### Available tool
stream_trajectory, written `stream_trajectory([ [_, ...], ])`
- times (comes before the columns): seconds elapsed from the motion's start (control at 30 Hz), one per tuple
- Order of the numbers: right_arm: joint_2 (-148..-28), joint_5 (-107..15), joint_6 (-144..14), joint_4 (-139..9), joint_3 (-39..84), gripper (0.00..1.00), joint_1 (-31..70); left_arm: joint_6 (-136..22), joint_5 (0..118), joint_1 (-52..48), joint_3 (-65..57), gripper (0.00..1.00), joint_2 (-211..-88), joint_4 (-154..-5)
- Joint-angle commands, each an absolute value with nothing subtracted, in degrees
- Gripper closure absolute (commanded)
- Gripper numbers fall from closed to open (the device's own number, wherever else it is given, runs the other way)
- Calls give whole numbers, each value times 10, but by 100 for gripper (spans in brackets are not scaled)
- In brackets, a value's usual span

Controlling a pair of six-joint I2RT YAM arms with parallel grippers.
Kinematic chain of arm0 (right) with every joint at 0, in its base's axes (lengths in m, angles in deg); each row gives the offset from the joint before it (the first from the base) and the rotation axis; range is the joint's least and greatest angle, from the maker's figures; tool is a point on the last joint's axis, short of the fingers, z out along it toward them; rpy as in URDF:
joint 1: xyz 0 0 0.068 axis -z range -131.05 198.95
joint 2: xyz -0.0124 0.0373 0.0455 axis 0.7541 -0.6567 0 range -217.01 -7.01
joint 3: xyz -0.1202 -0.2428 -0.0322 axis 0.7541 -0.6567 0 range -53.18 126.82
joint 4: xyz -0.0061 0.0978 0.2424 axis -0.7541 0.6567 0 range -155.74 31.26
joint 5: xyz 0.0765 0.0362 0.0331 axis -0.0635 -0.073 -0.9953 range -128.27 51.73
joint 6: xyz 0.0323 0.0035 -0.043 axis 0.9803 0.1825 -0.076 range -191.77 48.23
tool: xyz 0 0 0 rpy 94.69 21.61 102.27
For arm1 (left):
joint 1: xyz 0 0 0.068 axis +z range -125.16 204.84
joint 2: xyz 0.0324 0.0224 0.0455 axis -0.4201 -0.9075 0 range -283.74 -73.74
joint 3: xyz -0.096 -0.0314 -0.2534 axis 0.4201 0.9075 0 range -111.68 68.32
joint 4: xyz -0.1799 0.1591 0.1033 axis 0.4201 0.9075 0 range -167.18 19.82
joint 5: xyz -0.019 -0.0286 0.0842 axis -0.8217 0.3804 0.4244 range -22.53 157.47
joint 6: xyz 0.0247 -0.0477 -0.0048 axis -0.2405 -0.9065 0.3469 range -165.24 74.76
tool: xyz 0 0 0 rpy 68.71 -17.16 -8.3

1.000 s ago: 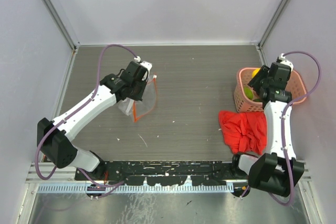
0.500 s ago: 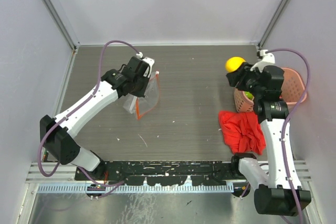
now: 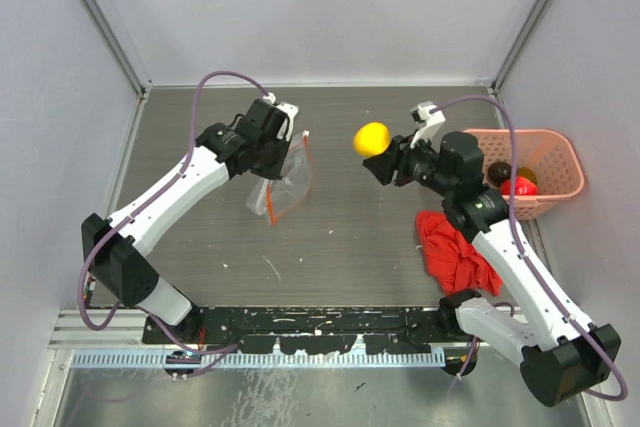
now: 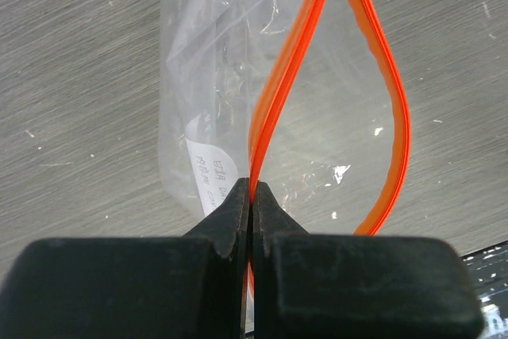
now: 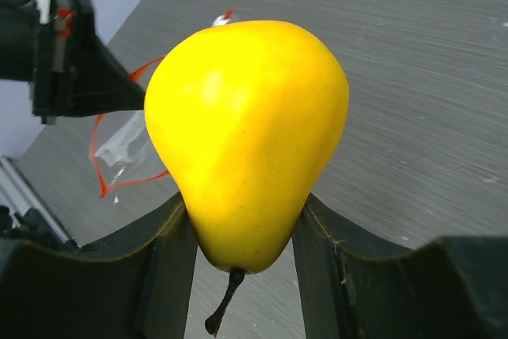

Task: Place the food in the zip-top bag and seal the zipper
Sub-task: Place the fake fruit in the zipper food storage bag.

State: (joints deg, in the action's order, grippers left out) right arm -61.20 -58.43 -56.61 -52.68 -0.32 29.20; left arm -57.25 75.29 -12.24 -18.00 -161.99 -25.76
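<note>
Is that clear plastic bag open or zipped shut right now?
Open. On the zip-top bag, the two zipper strips bow apart in a loop, and the left gripper pinches only one side.

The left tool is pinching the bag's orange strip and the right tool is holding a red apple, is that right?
No, the right wrist view shows the right tool holding a yellow pear, not an apple. The left tool does pinch the bag's orange strip.

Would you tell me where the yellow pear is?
Top view, centre-right: the yellow pear is held in the right hand, between the zip-top bag and pink basket.
</note>
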Motion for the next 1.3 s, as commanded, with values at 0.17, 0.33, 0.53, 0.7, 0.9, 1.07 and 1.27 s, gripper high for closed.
stream_trajectory([
  [0.17, -679, -591, -539, -673, -10, 95, 165, -603, 701, -128, -225, 100, -1636, -261],
  [0.33, -725, -600, -531, -699, -10, 95, 122, -607, 693, -131, -224, 100, -1635, -264],
  [0.53, -763, -614, -515, -731, -35, 95, 108, -609, 690, -130, -219, 100, -1631, -269],
  [0.7, -784, -612, -512, -742, -53, 95, 107, -608, 684, -132, -218, 100, -1625, -269],
  [0.9, -805, -601, -507, -754, -61, 96, 107, -608, 665, -137, -214, 100, -1614, -269],
  [1.07, -829, -597, -501, -755, -46, 96, 106, -606, 658, -149, -210, 100, -1603, -267],
  [1.27, -857, -598, -499, -745, -26, 96, 107, -602, 654, -167, -210, 100, -1590, -266],
])
